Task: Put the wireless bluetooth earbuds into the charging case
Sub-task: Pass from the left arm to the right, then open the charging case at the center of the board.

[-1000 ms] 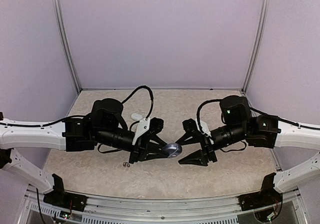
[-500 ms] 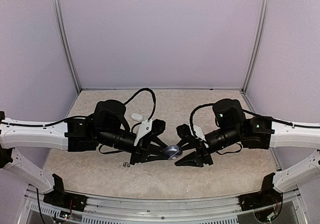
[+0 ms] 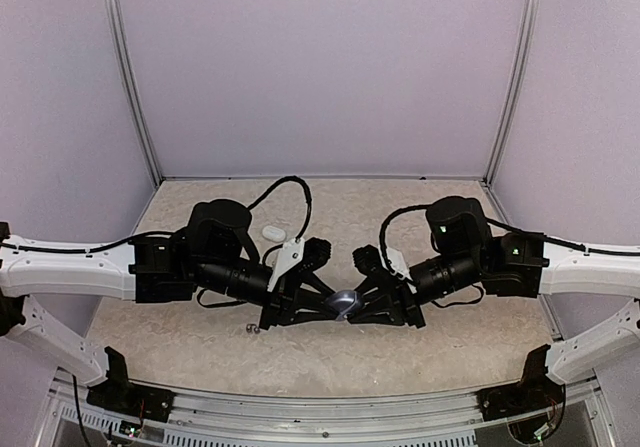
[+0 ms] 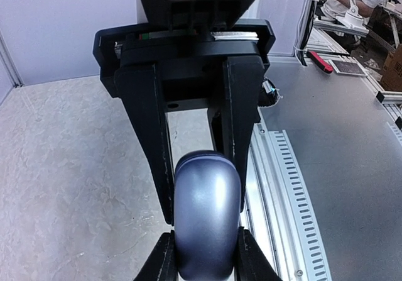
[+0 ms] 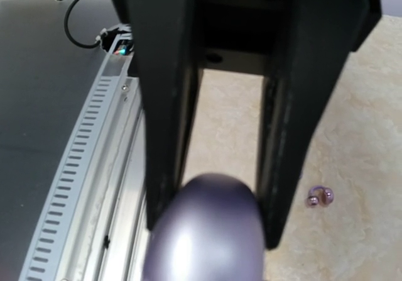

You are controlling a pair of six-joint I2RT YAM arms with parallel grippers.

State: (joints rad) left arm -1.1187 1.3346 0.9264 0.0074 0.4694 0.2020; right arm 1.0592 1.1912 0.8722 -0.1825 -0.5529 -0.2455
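The charging case (image 3: 347,301), a glossy purple-grey oval, hangs above the table's middle between both arms. My left gripper (image 3: 335,303) is shut on its near end, with both pads pressed to its sides in the left wrist view, case (image 4: 207,218). My right gripper (image 3: 362,305) has shut on the other end. Its black fingers (image 4: 242,136) come in from the far side and flank the case. Two shiny purple earbuds (image 3: 252,329) lie together on the table, left of the case. They also show in the right wrist view, earbuds (image 5: 319,197), beside the case (image 5: 207,231).
A small white oval case (image 3: 273,232) lies on the table behind the left arm. A metal rail (image 3: 320,407) runs along the near table edge. Purple walls enclose the back and sides.
The right arm has moved left up to the case and its jaws have narrowed onto it. The left gripper has kept hold of the case, nearly still.
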